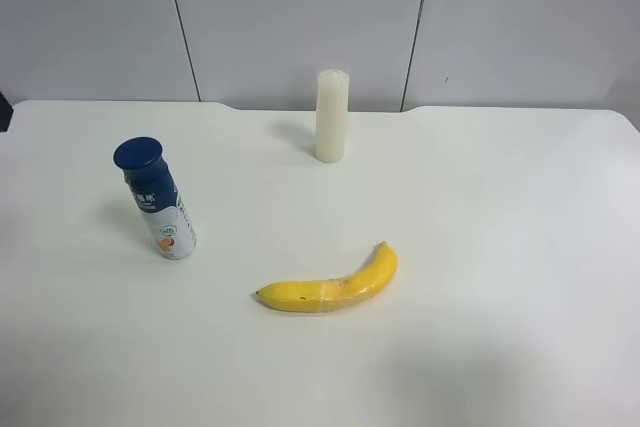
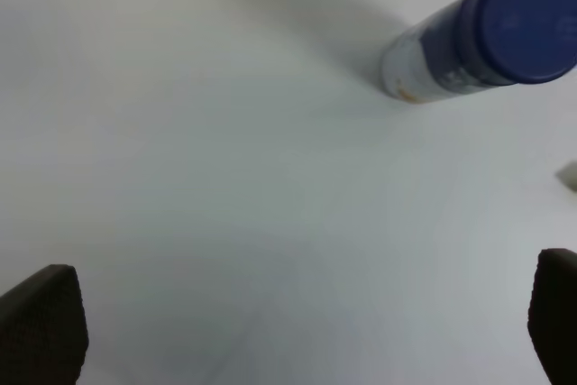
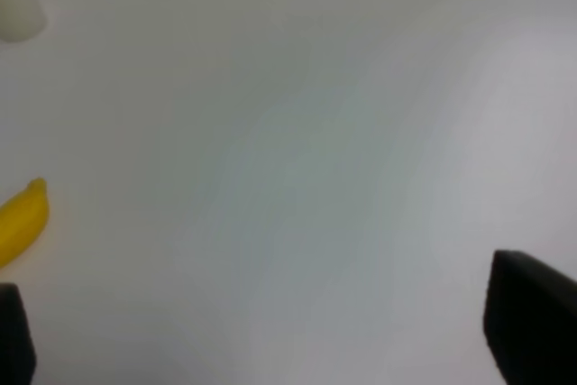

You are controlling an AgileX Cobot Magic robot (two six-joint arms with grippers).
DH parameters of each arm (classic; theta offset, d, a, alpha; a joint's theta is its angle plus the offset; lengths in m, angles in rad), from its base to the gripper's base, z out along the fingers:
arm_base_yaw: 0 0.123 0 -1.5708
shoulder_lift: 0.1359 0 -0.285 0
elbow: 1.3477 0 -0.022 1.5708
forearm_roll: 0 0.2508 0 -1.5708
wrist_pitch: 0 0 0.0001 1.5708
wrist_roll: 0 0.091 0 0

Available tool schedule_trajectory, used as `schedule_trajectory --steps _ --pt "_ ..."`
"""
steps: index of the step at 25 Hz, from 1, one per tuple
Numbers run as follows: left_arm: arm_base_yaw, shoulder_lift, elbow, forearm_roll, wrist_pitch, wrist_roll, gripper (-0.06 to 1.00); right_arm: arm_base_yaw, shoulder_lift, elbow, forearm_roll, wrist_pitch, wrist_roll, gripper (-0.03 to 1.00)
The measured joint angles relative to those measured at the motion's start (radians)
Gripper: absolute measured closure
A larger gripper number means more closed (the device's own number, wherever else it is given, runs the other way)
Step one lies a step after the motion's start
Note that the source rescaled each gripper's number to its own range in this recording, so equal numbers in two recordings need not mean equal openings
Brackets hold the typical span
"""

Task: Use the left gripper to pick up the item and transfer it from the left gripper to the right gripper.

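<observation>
The item, a bottle (image 1: 158, 199) with a dark blue cap and upper half and a white lower half with an orange mark, stands upright on the white table (image 1: 480, 247) at the exterior high view's left. It also shows in the left wrist view (image 2: 487, 38). My left gripper (image 2: 297, 331) is open and empty; its black fingertips (image 2: 41, 326) show at the frame edges, apart from the bottle. My right gripper (image 3: 270, 335) is open and empty over bare table. Of my arms, only a black tip of the left gripper shows in the exterior high view.
A yellow banana (image 1: 332, 287) lies near the table's middle front, and its tip shows in the right wrist view (image 3: 20, 223). A plain white cylinder (image 1: 332, 115) stands upright at the back middle; its base shows in the right wrist view (image 3: 18, 2).
</observation>
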Motion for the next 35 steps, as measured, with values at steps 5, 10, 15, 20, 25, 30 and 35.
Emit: schedule_trajectory --steps 5,10,15,20,25,30,35 --pt "-0.117 0.086 -0.048 0.024 0.001 -0.072 -0.06 0.000 0.000 0.000 0.000 0.000 0.000 -0.03" --pt "-0.184 0.200 -0.120 0.034 0.000 -0.086 -0.06 0.000 0.000 0.000 0.000 0.000 0.000 -0.03" --pt "-0.210 0.302 -0.186 0.039 0.000 -0.087 -0.06 0.000 0.000 0.000 0.000 0.000 0.000 -0.03" --pt "-0.210 0.394 -0.230 0.052 -0.002 -0.087 -0.06 0.000 0.000 0.000 0.000 0.000 0.000 -0.03" --pt "-0.210 0.471 -0.236 0.060 -0.002 -0.085 -0.06 0.000 0.000 0.000 0.000 0.000 0.000 -0.03" --pt "-0.210 0.534 -0.236 0.060 -0.002 -0.064 -0.06 0.000 0.000 0.000 0.000 0.000 0.000 -0.03" --pt "-0.210 0.582 -0.236 0.064 -0.005 -0.042 -0.06 0.000 0.000 0.000 0.000 0.000 0.000 -0.03"
